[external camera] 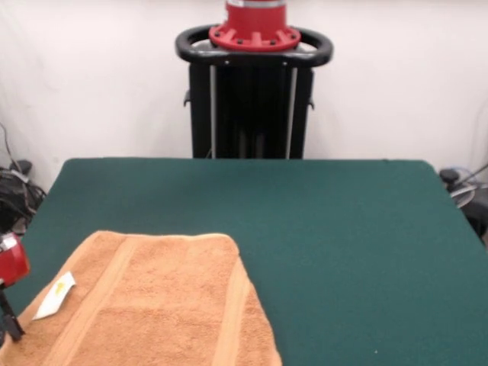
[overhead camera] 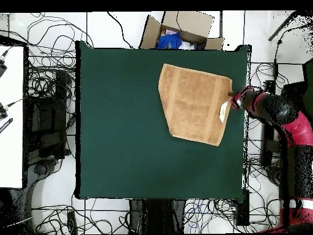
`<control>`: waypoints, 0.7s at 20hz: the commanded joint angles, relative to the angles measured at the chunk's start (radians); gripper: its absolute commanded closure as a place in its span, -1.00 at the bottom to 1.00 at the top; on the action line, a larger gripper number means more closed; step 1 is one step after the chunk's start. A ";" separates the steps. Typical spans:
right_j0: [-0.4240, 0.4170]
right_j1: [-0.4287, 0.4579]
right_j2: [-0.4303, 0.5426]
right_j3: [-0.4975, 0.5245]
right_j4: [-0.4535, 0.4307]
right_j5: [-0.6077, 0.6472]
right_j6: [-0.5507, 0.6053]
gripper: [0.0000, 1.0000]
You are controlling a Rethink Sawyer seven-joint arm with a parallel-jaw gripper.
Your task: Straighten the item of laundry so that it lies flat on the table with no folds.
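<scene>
You have the orange-tan terry hand towel [external camera: 152,305] lying spread out near one corner of the dark green felt-covered table [external camera: 343,244]. Its small white care tag [external camera: 56,296] carries a yellowish mark, too small for you to read. The red and black gripper [external camera: 11,324] sits at the towel's edge beside that tag; you cannot tell its finger state.

Two fixed cameras, one low across the counter [external camera: 343,229], one straight above it.
The front view looks down at an angle across the green top toward the wall, cropping its near edge; the overhead view, farther off, takes in the whole counter and surrounding floor. Both share the top.
</scene>
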 commanded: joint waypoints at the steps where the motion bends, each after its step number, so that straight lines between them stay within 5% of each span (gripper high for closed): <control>1: 0.020 0.012 -0.013 -0.148 0.003 0.099 -0.204 1.00; 14: 0.052 -0.003 -0.057 -0.137 -0.020 0.128 -0.162 1.00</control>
